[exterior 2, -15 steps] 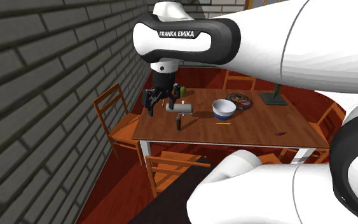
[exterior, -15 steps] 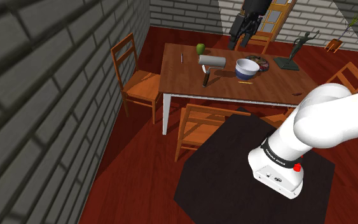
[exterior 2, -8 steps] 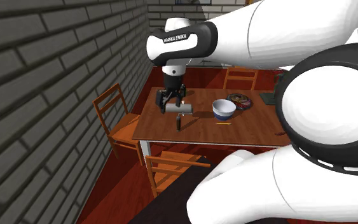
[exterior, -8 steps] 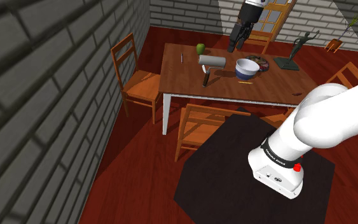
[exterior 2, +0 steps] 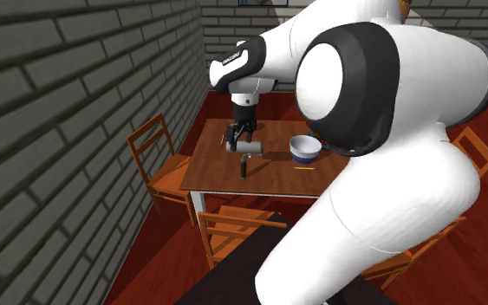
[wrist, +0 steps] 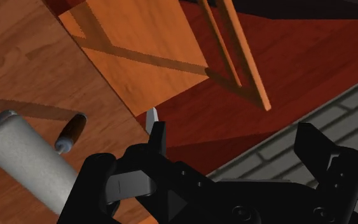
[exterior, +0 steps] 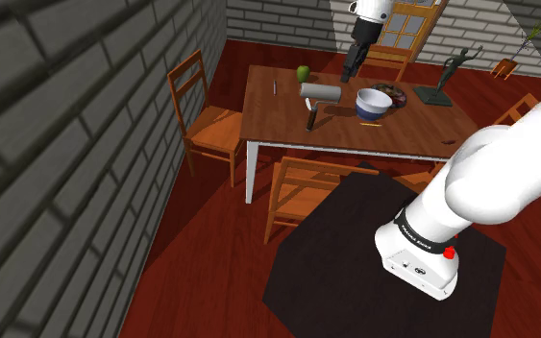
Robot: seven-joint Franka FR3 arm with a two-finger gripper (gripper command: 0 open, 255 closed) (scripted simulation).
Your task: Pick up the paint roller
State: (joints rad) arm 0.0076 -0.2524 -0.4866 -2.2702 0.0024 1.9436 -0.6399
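Bowl (exterior: pixel 374 104) close beside paint roller (exterior: pixel 318 93)

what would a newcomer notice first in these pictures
The bulky white arm looms across the second exterior view's right half. Its open black gripper hangs above the wooden table near the grey paint roller, which lies beside a blue-and-white bowl.

Grey paint roller (exterior: pixel 320 91), dark handle, flat on table (exterior: pixel 393 130)
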